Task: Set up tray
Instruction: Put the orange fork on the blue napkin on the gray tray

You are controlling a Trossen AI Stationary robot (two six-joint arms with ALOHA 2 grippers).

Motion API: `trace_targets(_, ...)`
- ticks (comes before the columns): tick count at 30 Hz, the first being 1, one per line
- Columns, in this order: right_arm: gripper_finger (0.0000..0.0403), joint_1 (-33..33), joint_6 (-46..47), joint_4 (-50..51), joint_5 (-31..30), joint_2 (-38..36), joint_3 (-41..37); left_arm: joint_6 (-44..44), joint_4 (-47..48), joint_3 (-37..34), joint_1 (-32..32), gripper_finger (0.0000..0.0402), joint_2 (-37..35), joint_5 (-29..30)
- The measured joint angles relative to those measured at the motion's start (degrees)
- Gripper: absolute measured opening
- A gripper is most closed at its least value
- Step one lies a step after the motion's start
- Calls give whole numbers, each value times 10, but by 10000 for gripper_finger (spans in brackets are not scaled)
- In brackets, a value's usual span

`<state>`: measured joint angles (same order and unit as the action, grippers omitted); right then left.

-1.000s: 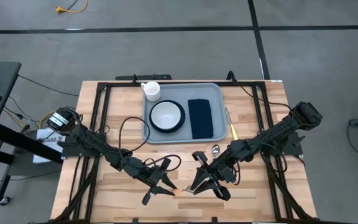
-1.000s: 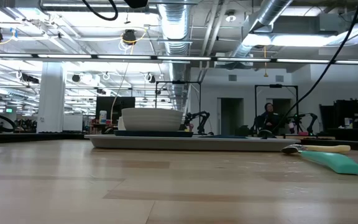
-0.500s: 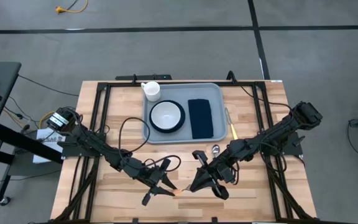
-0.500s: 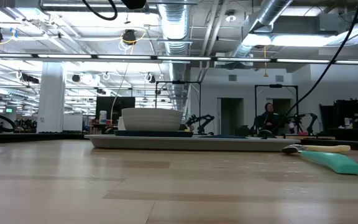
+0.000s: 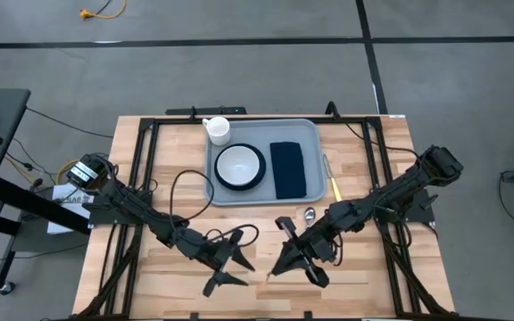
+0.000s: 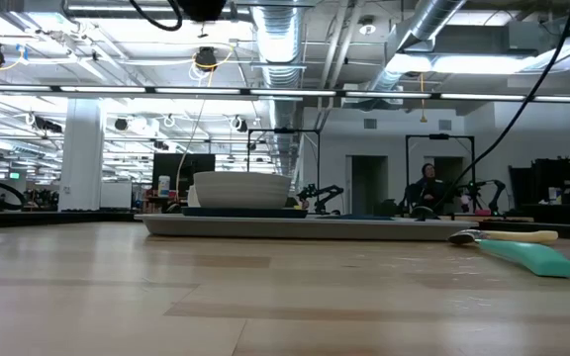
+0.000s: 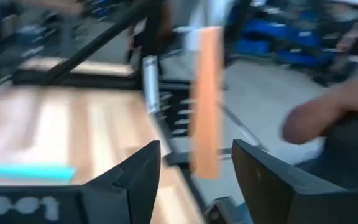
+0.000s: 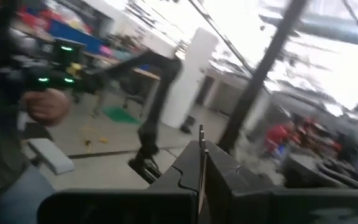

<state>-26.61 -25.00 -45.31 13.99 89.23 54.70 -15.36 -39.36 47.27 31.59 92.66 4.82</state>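
Passing between arms, an orange-handled utensil is pinched by the shut right tool as the left tool is spread wide, bound for the tray.

1. The orange strip in the left wrist view is motion-blurred; it is the handle of the utensil in the right gripper.
2. In the low view, the bowl on the tray shows above the rim.
3. The right wrist view is smeared; the person's hand is indistinct.

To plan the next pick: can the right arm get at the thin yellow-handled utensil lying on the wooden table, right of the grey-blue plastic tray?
Probably reach yes, grasp no: the way from the right gripper to the yellow-handled utensil looks free, but its fingers are shut on an orange-handled utensil.
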Motion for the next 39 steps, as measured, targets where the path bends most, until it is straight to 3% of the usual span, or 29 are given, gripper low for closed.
trace_targets(4,1,5,27,43,-97,-18,0,-47,79,0,7,193,0,93)
trace_targets(8,0,40,103,152,-180,-63,8,-108,173,0,13,187,-2,221)
trace_targets(13,0,143,210,338,-191,-130,27,-169,276,0,13,176,-7,319)
trace_targets(17,0,258,267,445,-116,-159,29,-181,304,-1,13,169,-7,330)
trace_targets(25,0,469,286,493,108,-128,29,-175,310,-1,13,167,-7,330)
trace_targets(31,0,559,236,508,219,-56,29,-171,309,-1,13,167,-7,331)
trace_targets(39,0,619,233,491,284,51,29,-167,309,-1,11,167,-7,338)
